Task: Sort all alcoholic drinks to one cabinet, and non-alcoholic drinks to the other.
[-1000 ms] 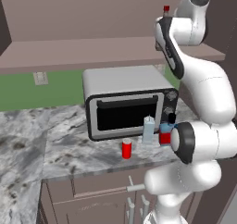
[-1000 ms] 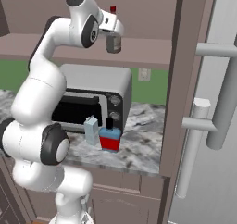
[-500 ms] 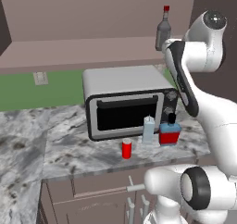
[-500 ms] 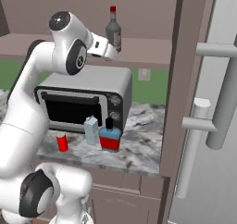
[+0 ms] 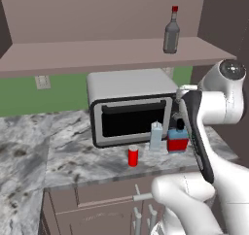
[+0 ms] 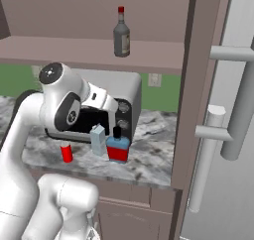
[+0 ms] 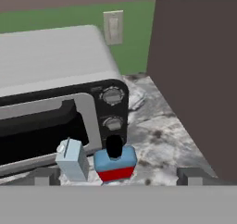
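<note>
A slim grey bottle with a red cap [image 5: 171, 30] [image 6: 121, 33] stands upright on the open shelf. On the marble counter, in front of the toaster oven, stand a small red can [image 5: 133, 157] [image 6: 66, 152], a pale-blue container [image 5: 156, 136] [image 6: 97, 140] [image 7: 73, 159] and a squat red-filled bottle with a blue top [image 5: 177, 139] [image 6: 118, 146] [image 7: 115, 160]. My gripper [image 7: 119, 177] hangs open above and just in front of the red-filled bottle. Its fingertips [image 7: 46, 177] stand wide apart and hold nothing.
A grey toaster oven [image 5: 131, 108] [image 6: 126, 92] [image 7: 46, 75] sits close behind the drinks. A dark cabinet side panel [image 7: 199, 79] [image 6: 198, 85] rises at the right. Fridge handles [image 6: 223, 135] lie beyond it. Drawers [image 5: 97, 200] run under the counter edge.
My arm has dropped from the shelf to counter height, leaving the grey bottle standing on the shelf. The gripper has opened to release the bottle.
</note>
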